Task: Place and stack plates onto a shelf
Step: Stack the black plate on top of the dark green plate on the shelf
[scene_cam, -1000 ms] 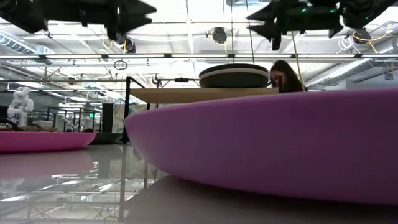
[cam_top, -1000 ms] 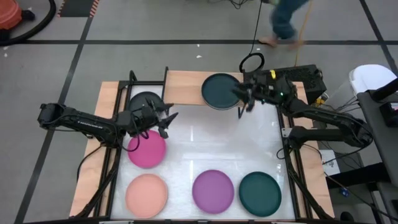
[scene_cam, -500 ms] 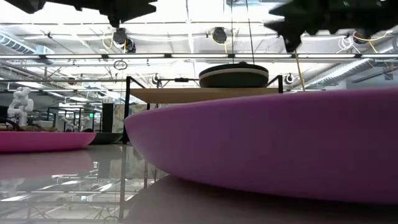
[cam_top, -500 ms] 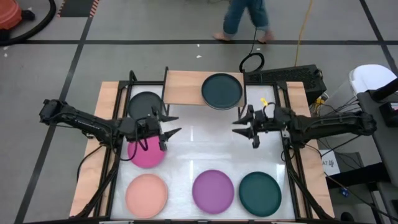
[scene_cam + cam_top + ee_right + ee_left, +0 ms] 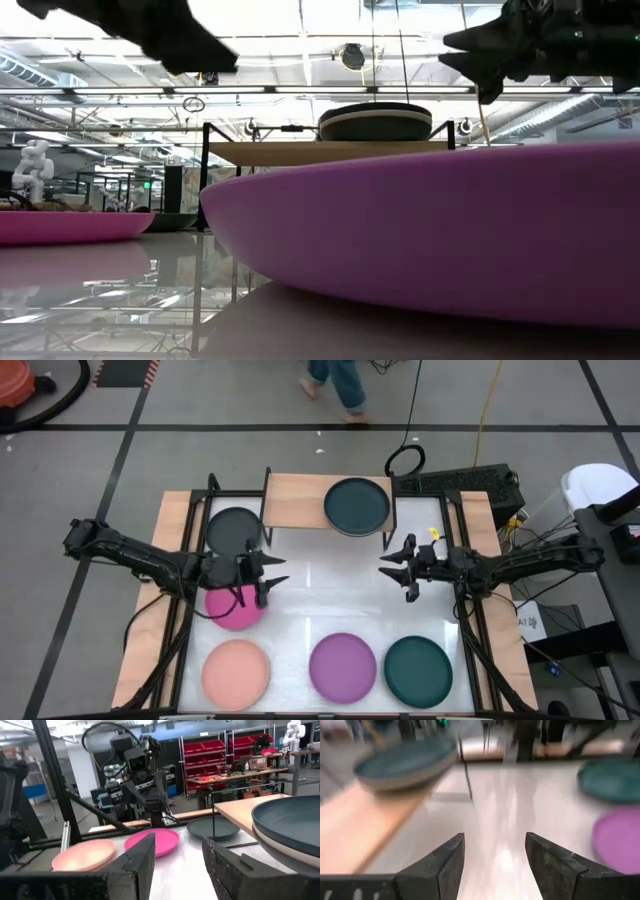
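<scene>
The light-wood shelf point(image 5: 300, 498) stands at the table's far edge. On its right half a dark teal plate point(image 5: 356, 506) lies on a beige plate point(image 5: 375, 128). On the white table lie a charcoal plate point(image 5: 234, 528), a magenta plate point(image 5: 232, 610), a salmon plate point(image 5: 236, 672), a purple plate point(image 5: 342, 666) and a second teal plate point(image 5: 418, 671). My left gripper point(image 5: 272, 569) hangs open over the magenta plate's far right rim. My right gripper point(image 5: 393, 568) hangs open above the bare table, nearer than the shelf's right end. Both grippers are empty.
Black metal rails point(image 5: 188, 610) run along the table's left and right sides. The shelf's thin black legs point(image 5: 206, 170) stand by the charcoal plate. Bare white tabletop point(image 5: 330, 585) lies between the two grippers. A person point(image 5: 335, 380) walks on the floor beyond the table.
My right gripper has drawn back from the teal plate on the shelf toward the table's near edge, staying open and empty; the plate stays on the shelf. My left gripper has shifted slightly toward the near edge over the magenta plate.
</scene>
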Robot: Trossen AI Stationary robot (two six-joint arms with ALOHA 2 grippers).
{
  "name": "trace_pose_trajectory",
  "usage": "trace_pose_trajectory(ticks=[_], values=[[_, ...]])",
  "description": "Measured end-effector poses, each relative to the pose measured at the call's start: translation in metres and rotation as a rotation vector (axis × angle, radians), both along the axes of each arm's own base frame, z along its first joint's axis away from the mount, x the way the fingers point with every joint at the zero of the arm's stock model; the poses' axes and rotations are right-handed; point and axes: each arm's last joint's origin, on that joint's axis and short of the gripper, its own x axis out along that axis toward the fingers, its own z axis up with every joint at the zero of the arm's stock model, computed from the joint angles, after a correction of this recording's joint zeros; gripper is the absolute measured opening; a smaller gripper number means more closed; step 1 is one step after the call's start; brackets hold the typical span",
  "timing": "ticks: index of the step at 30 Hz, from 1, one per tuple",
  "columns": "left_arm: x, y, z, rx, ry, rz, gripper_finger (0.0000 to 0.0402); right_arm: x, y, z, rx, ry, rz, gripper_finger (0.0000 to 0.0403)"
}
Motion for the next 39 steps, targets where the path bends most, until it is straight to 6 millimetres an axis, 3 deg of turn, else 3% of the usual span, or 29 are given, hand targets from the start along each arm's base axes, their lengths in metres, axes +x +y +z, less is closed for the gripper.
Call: trace_pose_trajectory(ticks=[4, 11, 15, 27, 39], values=[[-0.002, 0.001, -0.003, -0.089, 0.202, 0.102, 0.0214, 0.0, 0.0, -0.001, -0.011, 0.014, -0.001, 0.0143], [-0.011, 0.012, -0.034, -0.191, 0.57, 0.401, 0.0214, 0.0, 0.0, -0.002, -0.011, 0.019, -0.001, 0.0143], [-0.012, 0.025, -0.05, -0.211, 0.688, 0.546, 0.0214, 0.0, 0.0, -0.002, -0.005, 0.019, -0.001, 0.0143], [-0.004, 0.07, -0.081, -0.147, 0.844, 0.739, 0.0214, 0.0, 0.0, -0.004, 0.003, 0.042, -0.001, 0.0143], [-0.009, 0.088, -0.101, -0.217, 0.839, 0.761, 0.0214, 0.0, 0.0, -0.008, 0.03, 0.079, 0.0, 0.0143]])
